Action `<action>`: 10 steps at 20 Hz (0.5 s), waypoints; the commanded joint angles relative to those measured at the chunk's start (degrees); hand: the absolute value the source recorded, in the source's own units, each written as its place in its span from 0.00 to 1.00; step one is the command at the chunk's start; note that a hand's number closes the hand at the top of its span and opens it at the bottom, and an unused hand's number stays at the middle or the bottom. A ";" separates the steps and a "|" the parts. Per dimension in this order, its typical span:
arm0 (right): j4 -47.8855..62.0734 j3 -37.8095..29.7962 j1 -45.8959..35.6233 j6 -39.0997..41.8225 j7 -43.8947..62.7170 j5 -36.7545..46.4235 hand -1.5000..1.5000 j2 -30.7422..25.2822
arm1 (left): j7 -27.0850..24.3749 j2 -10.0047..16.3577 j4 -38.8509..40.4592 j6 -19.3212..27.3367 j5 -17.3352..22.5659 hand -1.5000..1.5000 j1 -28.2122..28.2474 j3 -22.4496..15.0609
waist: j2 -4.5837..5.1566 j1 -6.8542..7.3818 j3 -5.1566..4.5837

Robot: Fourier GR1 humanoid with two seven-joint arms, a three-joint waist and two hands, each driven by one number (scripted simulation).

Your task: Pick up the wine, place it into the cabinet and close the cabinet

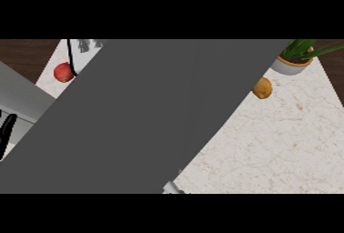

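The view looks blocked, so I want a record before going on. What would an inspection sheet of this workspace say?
Surface: pale marbled counter, visible mainly at right.
Job's things: wine nothing seen; broad grey panel crosses diagonally, hiding most of the view; cannot tell if it is the cabinet's.
Clutter: red fruit top left; orange-yellow fruit and potted plant top right.
Hands: left hand partly shows at left edge; right hand nothing seen.
Cables: nothing seen.
Surroundings: dark wood beyond the counter's far corners.
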 commanded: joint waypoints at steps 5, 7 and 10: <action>23.11 -10.83 -26.09 -4.85 -2.31 -9.25 1.00 7.83 | 0.74 -2.67 2.81 0.01 -1.71 0.00 -3.00 -1.25 | 0.08 -0.10 0.04; 29.81 -12.80 -29.97 -4.49 -5.44 -11.55 1.00 7.88 | 4.00 -2.73 -1.66 5.08 -1.53 0.00 -3.90 -1.49 | 0.13 0.24 0.14; 38.80 -12.41 -32.73 -4.58 -12.72 -11.95 1.00 7.93 | 2.58 -3.09 1.05 1.60 -2.51 0.00 -2.70 -0.60 | 0.16 0.11 0.11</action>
